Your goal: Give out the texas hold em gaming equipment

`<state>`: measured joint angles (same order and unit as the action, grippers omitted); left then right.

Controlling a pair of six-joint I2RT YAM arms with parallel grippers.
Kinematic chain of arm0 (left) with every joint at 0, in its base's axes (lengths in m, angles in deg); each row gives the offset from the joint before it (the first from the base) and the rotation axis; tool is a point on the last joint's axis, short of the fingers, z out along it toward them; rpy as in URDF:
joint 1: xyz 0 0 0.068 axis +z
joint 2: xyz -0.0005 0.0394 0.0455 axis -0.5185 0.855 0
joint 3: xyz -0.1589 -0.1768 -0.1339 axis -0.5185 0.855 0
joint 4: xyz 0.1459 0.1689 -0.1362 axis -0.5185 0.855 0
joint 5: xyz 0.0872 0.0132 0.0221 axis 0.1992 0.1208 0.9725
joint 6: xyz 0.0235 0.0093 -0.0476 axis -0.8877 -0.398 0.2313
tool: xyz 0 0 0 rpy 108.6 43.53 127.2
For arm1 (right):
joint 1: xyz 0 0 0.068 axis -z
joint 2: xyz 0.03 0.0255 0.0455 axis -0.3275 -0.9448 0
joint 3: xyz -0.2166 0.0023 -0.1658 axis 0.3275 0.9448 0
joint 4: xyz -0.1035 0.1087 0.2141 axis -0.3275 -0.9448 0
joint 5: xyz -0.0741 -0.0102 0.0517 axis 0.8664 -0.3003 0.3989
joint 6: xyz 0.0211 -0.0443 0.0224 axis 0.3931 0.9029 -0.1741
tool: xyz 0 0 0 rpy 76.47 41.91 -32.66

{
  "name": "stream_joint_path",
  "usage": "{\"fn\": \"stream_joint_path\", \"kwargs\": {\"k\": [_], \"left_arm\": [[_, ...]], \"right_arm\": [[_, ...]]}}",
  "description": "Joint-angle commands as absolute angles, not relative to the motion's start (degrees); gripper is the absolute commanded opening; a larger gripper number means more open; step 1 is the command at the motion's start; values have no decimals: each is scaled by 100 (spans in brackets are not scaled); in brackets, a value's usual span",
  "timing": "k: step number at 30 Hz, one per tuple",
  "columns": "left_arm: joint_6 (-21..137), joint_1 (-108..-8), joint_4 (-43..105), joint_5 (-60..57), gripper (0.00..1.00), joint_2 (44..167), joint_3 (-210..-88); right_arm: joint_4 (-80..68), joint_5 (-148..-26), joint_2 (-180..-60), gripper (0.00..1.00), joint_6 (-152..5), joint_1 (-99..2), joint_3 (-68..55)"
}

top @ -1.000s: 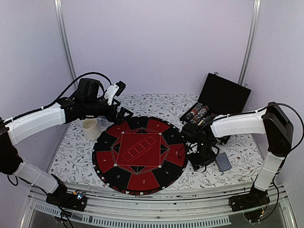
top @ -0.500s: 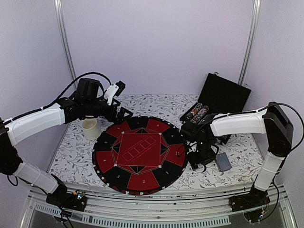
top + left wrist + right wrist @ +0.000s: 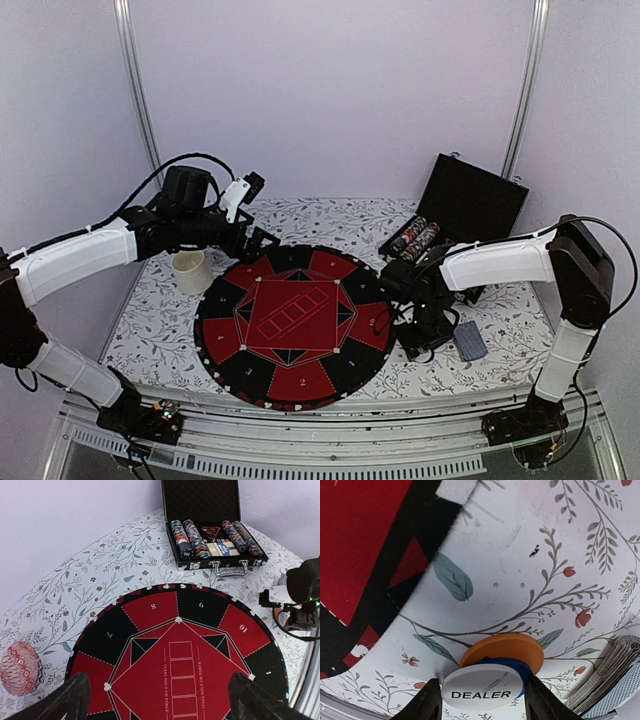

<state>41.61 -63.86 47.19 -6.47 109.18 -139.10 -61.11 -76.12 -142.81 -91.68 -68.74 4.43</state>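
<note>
- The left fingers (image 3: 65, 702) are spread fully wide and hold nothing. They hang over the far-left rim of the round mat (image 3: 295, 325), just past the white cup (image 3: 190, 270), probably parked so this arm stays clear.
- The mat lies flat mid-table with nothing on it, so distribution looks barely begun.
- The right fingers (image 3: 422, 702) are low on the table (image 3: 530, 535), just off the mat's right edge. They appear to be closed against opposite edges of the white DEALER disc (image 3: 482, 687), seemingly to take only the top one.
- That disc lies face up on a blue disc (image 3: 522, 675), which lies on an orange disc (image 3: 502, 647). The stack is shingled, stepping toward the wrist. Being round, the discs have no long axis, and the lettering runs from finger to finger.
- The deck of cards (image 3: 607, 672) lies flat just right of the stack, its long axis roughly near-to-far.
- The poker chips (image 3: 187, 535) lie in rows in the open case (image 3: 200, 500), their axes running front to back.
</note>
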Motion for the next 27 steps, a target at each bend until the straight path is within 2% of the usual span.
{"fn": "stream_joint_path", "kwargs": {"k": [1,4,17,23,27], "left_arm": [[4087,-6402,4653,-737,98,10817,-13854],[4089,-6402,4659,-737,98,10809,-13854],[4082,-6403,4651,-719,98,10791,-13850],[4087,-6397,4651,-747,98,10795,-13854],[4087,-6400,4635,-699,98,10762,-13846]], "right_arm": [[-6026,-7618,-14463,58,-9217,-6916,598],[-6027,-7623,-14473,56,-9218,-6916,586],[-6436,-7416,-14102,28,-9218,-6924,216],[-6628,-7360,-13755,25,-9098,-6923,-507],[-6063,-7649,-13685,25,-8590,-6928,-964]]}}
